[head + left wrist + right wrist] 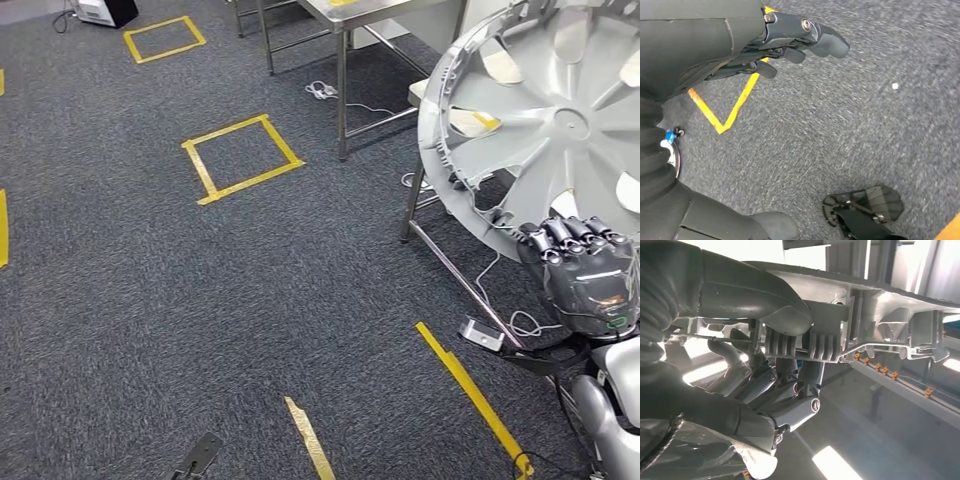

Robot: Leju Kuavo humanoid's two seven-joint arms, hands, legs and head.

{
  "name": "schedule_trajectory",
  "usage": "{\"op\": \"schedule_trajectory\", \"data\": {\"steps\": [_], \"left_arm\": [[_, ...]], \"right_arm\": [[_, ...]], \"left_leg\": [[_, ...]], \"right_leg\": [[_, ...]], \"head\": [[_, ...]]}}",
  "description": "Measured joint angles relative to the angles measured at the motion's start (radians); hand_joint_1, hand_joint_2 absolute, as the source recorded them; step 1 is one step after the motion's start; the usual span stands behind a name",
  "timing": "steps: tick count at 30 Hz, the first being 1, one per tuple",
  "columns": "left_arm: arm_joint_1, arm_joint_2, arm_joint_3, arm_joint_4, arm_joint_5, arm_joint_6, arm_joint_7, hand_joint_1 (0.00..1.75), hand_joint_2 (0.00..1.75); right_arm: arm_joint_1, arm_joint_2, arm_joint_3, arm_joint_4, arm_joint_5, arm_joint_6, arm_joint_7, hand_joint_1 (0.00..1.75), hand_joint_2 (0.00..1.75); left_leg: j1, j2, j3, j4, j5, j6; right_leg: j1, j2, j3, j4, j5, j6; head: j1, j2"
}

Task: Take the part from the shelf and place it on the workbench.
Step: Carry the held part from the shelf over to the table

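Note:
The part is a large silver wheel cover (551,120), held upright at the right of the head view. My right hand (583,268) grips its lower rim, fingers curled over the edge. In the right wrist view the thumb and dark fingers (772,385) clamp the ribbed rim of the cover (851,325). My left hand (791,45) hangs over the grey carpet with its fingers slightly bent and close together, holding nothing. A steel workbench (355,12) stands at the top of the head view, behind the cover.
Yellow tape squares (241,158) and strips (472,395) mark the dark carpet. Steel table legs (343,95) and white cables (324,92) lie ahead; another frame leg (411,205) and cables (521,322) sit near the cover. Open carpet spreads to the left.

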State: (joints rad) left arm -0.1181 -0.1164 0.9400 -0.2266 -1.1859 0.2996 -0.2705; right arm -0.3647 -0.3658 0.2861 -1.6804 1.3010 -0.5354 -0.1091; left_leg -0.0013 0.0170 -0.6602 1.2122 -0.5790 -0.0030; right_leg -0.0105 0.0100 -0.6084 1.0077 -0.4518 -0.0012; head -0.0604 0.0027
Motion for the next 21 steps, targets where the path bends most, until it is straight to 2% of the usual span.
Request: {"op": "schedule_trajectory", "data": {"steps": [1, 2, 3, 4, 5, 6, 7, 8, 9, 11, 12, 13, 15, 16, 17, 18, 19, 20, 21], "left_arm": [[0.002, 0.0, 0.0, 0.0, 0.0, 0.0, 0.0, 0.0, 1.75], [0.004, 0.0, 0.0, 0.0, -0.001, 0.0, 0.0, 0.0, 1.75], [0.005, -0.001, 0.0, 0.0, -0.001, -0.001, 0.0, 0.0, 1.75], [0.005, 0.0, 0.0, 0.0, -0.001, -0.001, 0.0, 0.0, 1.75], [0.005, 0.0, 0.0, 0.0, -0.001, -0.001, 0.0, 0.0, 1.75], [0.004, 0.002, 0.0, 0.0, -0.002, -0.001, 0.0, 0.0, 1.75], [0.004, 0.003, 0.0, 0.0, -0.002, -0.001, 0.0, 0.0, 1.75], [0.004, 0.004, 0.0, 0.0, -0.002, -0.001, 0.0, 0.0, 1.75], [0.004, 0.004, 0.0, 0.0, -0.002, -0.001, 0.0, 0.0, 1.75], [0.003, 0.003, 0.0, 0.0, -0.003, -0.001, 0.0, 0.0, 1.75], [0.002, 0.002, 0.0, 0.0, -0.004, -0.001, 0.0, 0.0, 1.75], [0.001, 0.002, 0.0, 0.0, -0.004, -0.001, 0.0, 0.0, 1.75], [0.002, 0.002, 0.0, 0.0, -0.004, -0.001, 0.0, 0.0, 1.75], [0.004, 0.001, 0.0, 0.0, -0.004, -0.001, 0.0, 0.0, 1.75], [0.005, 0.001, 0.0, 0.0, -0.005, -0.002, 0.0, 0.0, 1.75], [0.005, 0.0, 0.0, 0.0, -0.005, -0.002, 0.0, 0.0, 1.75], [0.005, -0.001, 0.0, 0.0, -0.005, -0.002, 0.0, 0.0, 1.75], [0.005, -0.002, 0.0, 0.0, -0.005, -0.002, 0.0, 0.0, 1.75], [0.004, -0.001, 0.0, 0.0, -0.005, -0.003, 0.0, 0.0, 1.75]], "right_arm": [[0.0, 0.0, 0.003, 0.001, 0.004, 0.0, 0.0, 1.75, 1.75], [0.0, 0.0, 0.005, 0.003, 0.006, 0.001, 0.001, 1.75, 1.75], [0.0, 0.0, 0.008, 0.004, 0.008, 0.001, 0.001, 1.75, 1.75], [0.0, 0.0, 0.01, 0.005, 0.01, 0.001, 0.002, 1.75, 1.75], [0.0, 0.0, 0.011, 0.006, 0.011, 0.001, 0.002, 1.75, 1.75], [-0.001, 0.0, 0.013, 0.006, 0.012, 0.001, 0.002, 1.75, 1.75], [-0.001, 0.0, 0.014, 0.007, 0.013, 0.001, 0.002, 1.75, 1.75], [0.0, 0.0, 0.015, 0.008, 0.014, 0.001, 0.002, 1.75, 1.75], [0.0, 0.0, 0.015, 0.01, 0.014, 0.001, 0.002, 1.75, 1.75], [0.002, -0.002, 0.015, 0.011, 0.015, 0.001, 0.002, 1.75, 1.75], [0.001, -0.003, 0.015, 0.011, 0.015, 0.001, 0.002, 1.75, 1.75], [0.0, -0.004, 0.014, 0.011, 0.015, 0.001, 0.002, 1.75, 1.75], [-0.001, -0.005, 0.017, 0.013, 0.015, 0.0, 0.003, 1.75, 1.75], [0.0, -0.005, 0.018, 0.014, 0.015, 0.0, 0.004, 1.75, 1.75], [0.002, -0.005, 0.02, 0.016, 0.015, 0.0, 0.006, 1.75, 1.75], [0.003, -0.006, 0.02, 0.018, 0.014, 0.0, 0.009, 1.75, 1.75], [0.004, -0.006, 0.02, 0.019, 0.011, -0.001, 0.012, 1.75, 1.75], [0.004, -0.006, 0.02, 0.02, 0.009, -0.001, 0.015, 1.75, 1.75], [0.004, -0.006, 0.02, 0.02, 0.006, -0.001, 0.017, 1.75, 1.75]], "left_leg": [[0.0, -0.006, -0.03, 0.061, -0.02, 0.0], [0.0, -0.008, -0.047, 0.093, -0.022, 0.002], [0.0, -0.011, -0.047, 0.086, -0.004, 0.006], [-0.001, -0.017, -0.028, 0.04, 0.03, 0.012], [-0.002, -0.034, 0.002, -0.031, 0.071, 0.02], [-0.002, -0.055, 0.033, -0.1, 0.1, 0.028], [-0.002, -0.073, 0.057, -0.153, 0.117, 0.033], [-0.003, -0.084, 0.07, -0.182, 0.122, 0.036], [-0.004, -0.083, 0.074, -0.19, 0.118, 0.036], [-0.004, -0.063, 0.078, -0.203, 0.124, 0.037], [-0.002, -0.052, 0.08, -0.211, 0.128, 0.039], [0.0, -0.04, 0.082, -0.219, 0.132, 0.041], [0.0, -0.019, 0.082, -0.223, 0.135, 0.044], [0.0, -0.007, 0.082, -0.223, 0.135, 0.044], [0.0, 0.004, 0.082, -0.223, 0.134, 0.044], [0.0, 0.015, 0.082, -0.222, 0.133, 0.043], [0.002, 0.026, 0.082, -0.221, 0.131, 0.041], [0.002, 0.036, 0.084, -0.22, 0.129, 0.037], [0.0, 0.045, 0.084, -0.217, 0.126, 0.032]], "right_leg": [[0.001, 0.011, 0.0, 0.0, 0.0, -0.001], [0.003, 0.022, 0.0, 0.001, 0.0, -0.002], [0.005, 0.034, 0.0, 0.001, 0.001, -0.002], [0.006, 0.046, 0.001, 0.002, 0.001, -0.002], [0.006, 0.058, 0.001, 0.002, 0.002, -0.002], [0.007, 0.069, 0.0, 0.003, 0.003, -0.001], [0.006, 0.079, -0.003, 0.003, 0.005, 0.002], [0.004, 0.089, -0.006, 0.004, 0.007, 0.006], [0.002, 0.098, -0.01, 0.003, 0.009, 0.011], [-0.001, 0.109, -0.018, 0.001, 0.012, 0.023], [0.0, 0.094, -0.027, 0.011, 0.002, 0.027], [0.002, 0.07, -0.044, 0.041, -0.019, 0.031], [0.001, 0.017, -0.098, 0.16, -0.084, 0.04], [-0.001, 0.005, -0.127, 0.226, -0.11, 0.045], [-0.003, 0.0, -0.144, 0.268, -0.12, 0.05], [-0.006, -0.004, -0.144, 0.272, -0.112, 0.055], [-0.008, -0.01, -0.123, 0.234, -0.086, 0.058], [-0.01, -0.024, -0.085, 0.165, -0.052, 0.062], [-0.007, -0.048, -0.045, 0.093, -0.029, 0.063]], "head": [[0.0, 0.0], [0.0, 0.0], [0.0, 0.0], [0.0, 0.0], [0.0, 0.0], [0.0, 0.0], [0.0, 0.0], [0.0, 0.0], [0.0, 0.0], [0.0, 0.0], [0.002, 0.0], [0.004, 0.0], [0.009, 0.0], [0.009, 0.0], [0.01, 0.0], [0.01, 0.0], [0.01, 0.0], [0.01, 0.0], [0.011, 0.0]]}}
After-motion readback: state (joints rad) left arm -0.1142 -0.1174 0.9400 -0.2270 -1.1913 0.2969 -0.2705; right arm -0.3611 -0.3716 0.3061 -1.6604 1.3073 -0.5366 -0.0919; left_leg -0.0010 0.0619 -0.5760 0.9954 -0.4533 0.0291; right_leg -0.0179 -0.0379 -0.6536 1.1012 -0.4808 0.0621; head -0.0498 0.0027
